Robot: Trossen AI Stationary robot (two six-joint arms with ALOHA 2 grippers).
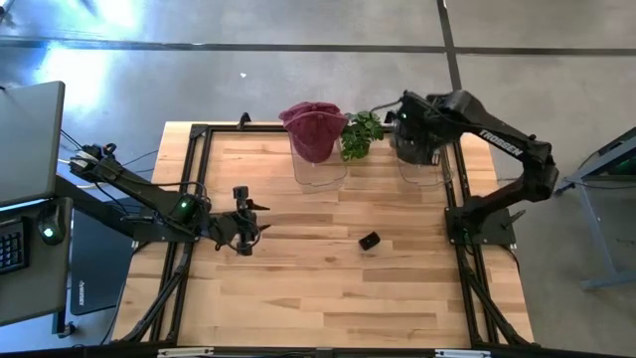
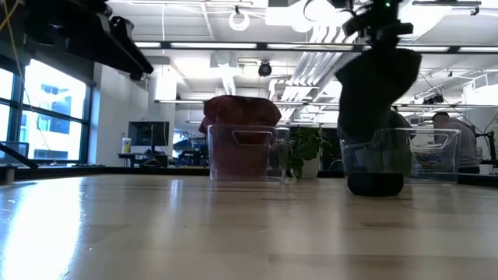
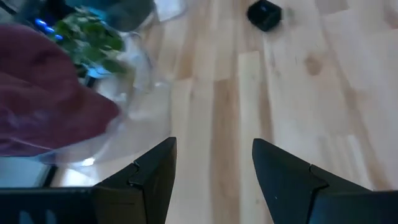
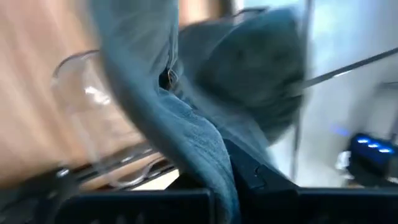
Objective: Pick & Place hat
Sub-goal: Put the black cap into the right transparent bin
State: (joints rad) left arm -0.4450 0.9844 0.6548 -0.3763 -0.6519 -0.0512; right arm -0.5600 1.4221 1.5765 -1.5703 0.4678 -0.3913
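Grey hat (image 2: pixel 377 93) hanging into clear bin (image 2: pixel 412 155), maroon hat (image 1: pixel 314 129) filling neighbouring bin (image 1: pixel 320 167)

The near half of the table (image 1: pixel 328 298) lies bare and open to passage from either side. Along the far edge stand three obstacles in a row: a clear bin (image 1: pixel 318 159) draped with a maroon hat (image 1: pixel 314 127), a small green plant (image 1: pixel 362 134) just right of it, and a second clear bin (image 1: pixel 422 167) with the right gripper (image 1: pixel 415 139) and a dark hat (image 2: pixel 377 82) hanging over it. A small black object (image 1: pixel 370 241) sits alone mid-table, right of the left gripper (image 1: pixel 243 234), with free wood all around it.
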